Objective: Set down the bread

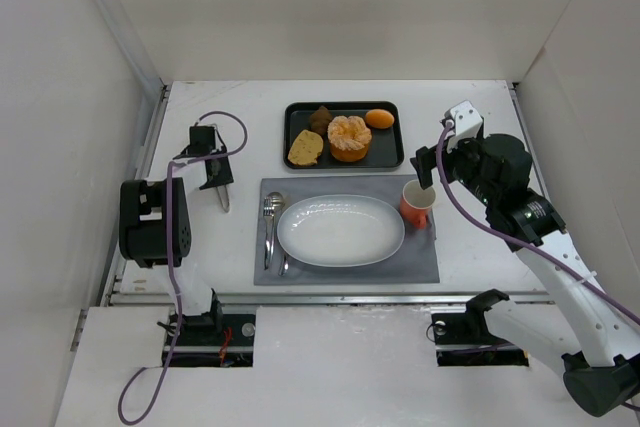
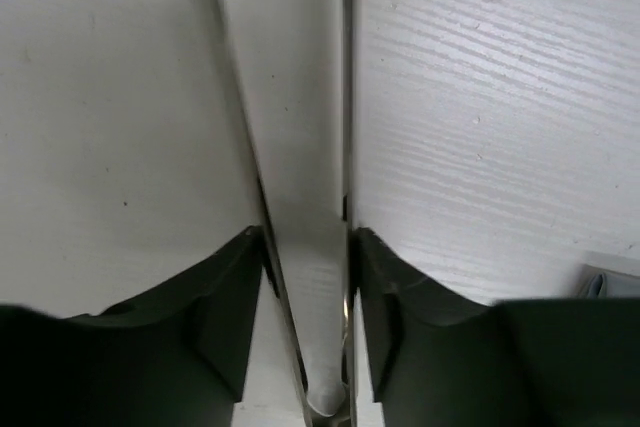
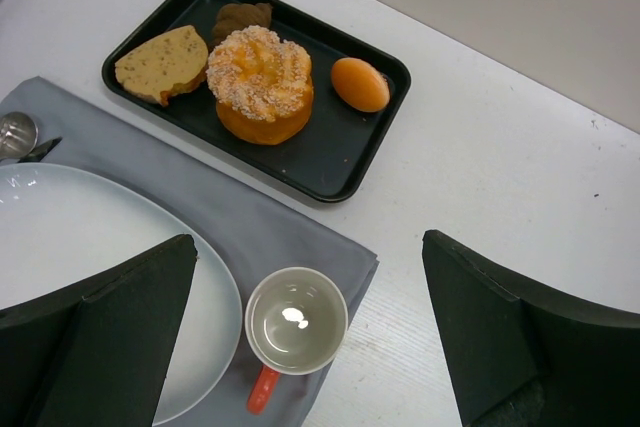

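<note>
While bread lies flat at left end of black tray, untouched, round orange cake sits just beside it, dark brown chunk behind. White plate on grey mat near tray, apart from bread. Right gripper spread wide, holding nothing, above red cup. Left gripper at table's left side, jaws closed against both sides of tongs.

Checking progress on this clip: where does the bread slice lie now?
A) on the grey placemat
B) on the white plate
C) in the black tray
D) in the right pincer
C: the bread slice lies in the black tray, and the white plate is bare.
</note>
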Available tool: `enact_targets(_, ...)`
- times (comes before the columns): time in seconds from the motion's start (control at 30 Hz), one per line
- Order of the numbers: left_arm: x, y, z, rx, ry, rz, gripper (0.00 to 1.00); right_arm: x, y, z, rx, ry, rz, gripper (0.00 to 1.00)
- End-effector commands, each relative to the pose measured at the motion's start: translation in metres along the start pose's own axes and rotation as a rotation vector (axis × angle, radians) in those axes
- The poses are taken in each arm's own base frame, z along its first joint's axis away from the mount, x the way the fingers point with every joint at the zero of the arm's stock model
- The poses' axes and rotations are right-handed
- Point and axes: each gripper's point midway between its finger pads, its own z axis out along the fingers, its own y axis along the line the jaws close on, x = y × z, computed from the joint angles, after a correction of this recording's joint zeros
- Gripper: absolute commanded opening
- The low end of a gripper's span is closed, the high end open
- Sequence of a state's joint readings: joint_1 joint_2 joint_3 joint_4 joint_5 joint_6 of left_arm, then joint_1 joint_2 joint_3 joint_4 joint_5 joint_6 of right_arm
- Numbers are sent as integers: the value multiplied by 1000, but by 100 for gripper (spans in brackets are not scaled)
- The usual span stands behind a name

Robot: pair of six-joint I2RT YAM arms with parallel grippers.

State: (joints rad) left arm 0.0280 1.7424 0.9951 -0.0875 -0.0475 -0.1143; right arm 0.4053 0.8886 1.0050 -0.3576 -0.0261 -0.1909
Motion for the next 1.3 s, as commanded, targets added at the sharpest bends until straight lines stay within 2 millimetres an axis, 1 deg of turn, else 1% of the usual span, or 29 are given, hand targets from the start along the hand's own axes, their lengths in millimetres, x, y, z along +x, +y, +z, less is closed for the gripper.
enact_targets(0.0,-7,-4,-3,27,2,-13,34,-26,-7,-8,25,-82,0,100)
enact_targets(0.07,-10,-5,-6,29,-8,-14,26,-26,-7,-8,25,-82,0,100)
enact_targets(0.17,-12,-5,-9,31,-18,-15,26,-28,-7,-10,27,-91,0,100)
enact_targets(0.27,-22,-6,-18,37,-50,-26,26,-28,-7,-10,27,-91,0,100)
enact_targets(0.33,-30,-7,-27,43,-82,-29,26,-28,-7,-10,27,-91,0,100)
enact_targets(0.4,-34,-9,-35,58,-96,-29,26,-28,-7,-10,27,-91,0,100)
enact_targets(0.5,-51,-15,-55,94,-152,-42,26,-28,-7,-10,27,-91,0,100)
enact_targets(0.53,-61,-18,-66,112,-189,-43,26,-28,-7,-10,27,-91,0,100)
enact_targets(0.57,-62,-20,-71,126,-190,-53,26,-28,-7,-10,27,-91,0,100)
enact_targets(0.63,-67,-29,-83,180,-212,-59,26,-28,-7,-10,27,-91,0,100)
enact_targets(0.67,-74,-31,-95,196,-238,-58,26,-28,-7,-10,27,-91,0,100)
enact_targets(0.7,-74,-36,-101,208,-243,-59,26,-28,-7,-10,27,-91,0,100)
enact_targets(0.73,-80,-41,-110,221,-267,-51,26,-28,-7,-10,27,-91,0,100)
enact_targets(0.77,-83,-50,-123,242,-290,-35,26,-28,-9,-10,36,-89,0,100)
enact_targets(0.8,-82,-51,-128,251,-290,-33,26,-28,-9,-10,36,-89,0,100)
enact_targets(0.87,-89,-65,-151,293,-326,-9,26,-28,-9,-10,36,-89,0,100)
enact_targets(0.9,-93,-68,-161,303,-337,-3,26,-28,-9,-10,36,-89,0,100)
enact_targets(0.97,-97,-77,-176,330,-353,13,26,-30,-9,-10,37,-98,0,100)
enact_targets(1.0,-101,-87,-188,363,-370,38,26,-30,-9,-10,37,-98,0,100)
enact_targets(1.03,-100,-90,-195,371,-367,47,26,-32,-9,-13,39,-107,0,100)
enact_targets(1.1,-96,-108,-206,431,-357,87,27,-32,-9,-13,39,-107,0,100)
enact_targets(1.17,-95,-119,-218,468,-347,109,29,-32,-9,-13,39,-107,0,100)
enact_targets(1.23,-89,-132,-219,496,-320,145,29,-32,-11,-13,48,-106,0,100)
enact_targets(1.27,-89,-135,-223,502,-322,160,29,-32,-11,-13,48,-106,0,100)
